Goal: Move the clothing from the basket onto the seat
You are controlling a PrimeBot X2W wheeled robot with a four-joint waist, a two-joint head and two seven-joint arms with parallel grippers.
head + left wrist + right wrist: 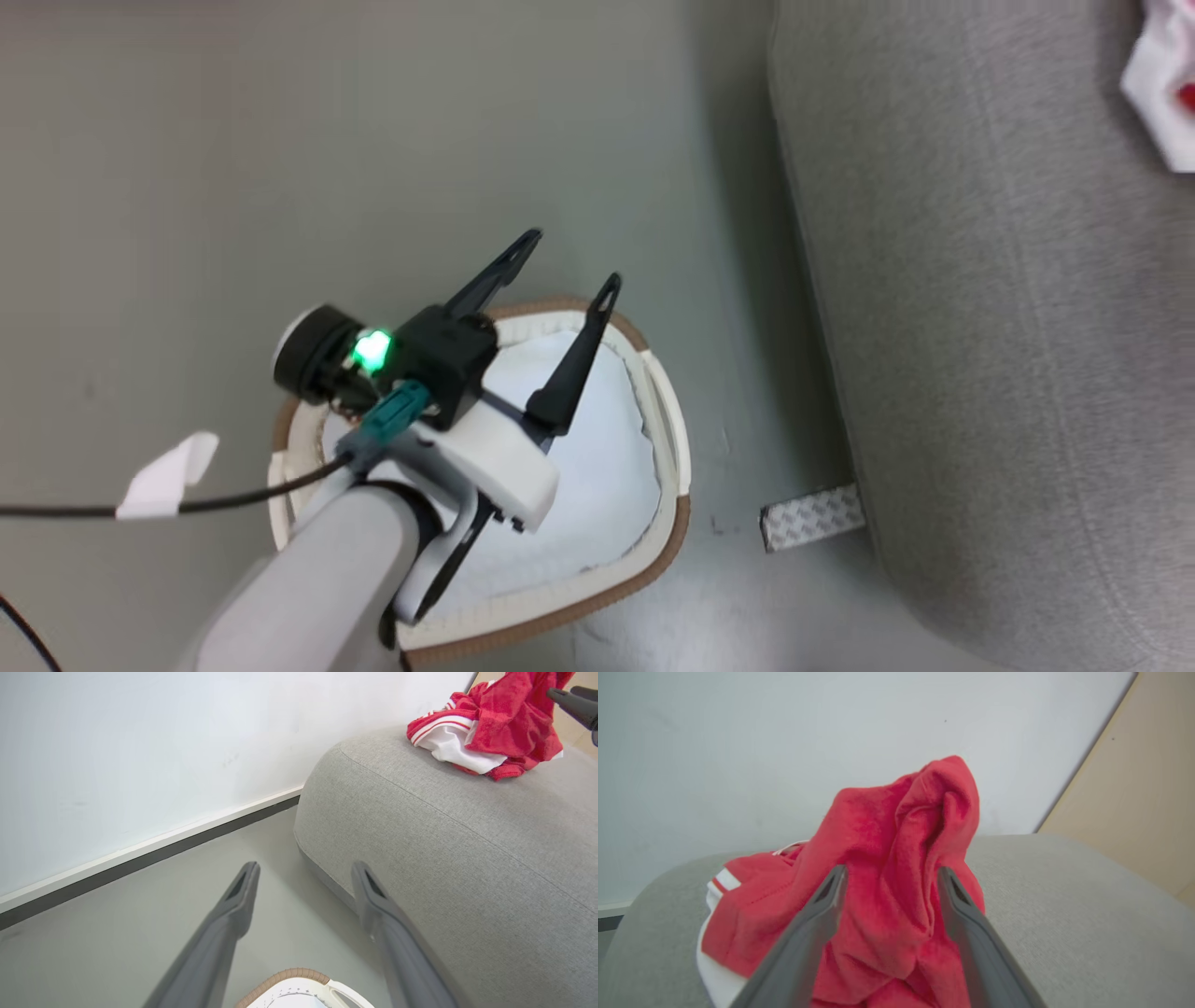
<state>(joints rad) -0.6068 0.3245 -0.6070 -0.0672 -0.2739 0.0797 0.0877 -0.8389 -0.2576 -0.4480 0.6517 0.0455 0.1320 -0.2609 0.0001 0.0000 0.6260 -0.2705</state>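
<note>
The clothing [495, 723], red with white panels and striped trim, lies bunched on top of the grey seat [467, 858]; a corner of the clothing [1158, 84] shows at the head view's top right. My right gripper [892, 872] is open, its fingers on either side of a raised fold of the red clothing [887, 826]; its tips [567, 693] reach the pile from the right. My left gripper [571, 259] hangs open over the far rim of the basket [653, 551], holding nothing. Only a plain white pad [597, 448] shows inside the basket.
The seat [980, 327] fills the right side, with a strip of grey floor between it and the basket. A patterned tape strip [810, 515] lies on the floor by the seat's base. A white wall with a dark baseboard [140, 849] runs behind.
</note>
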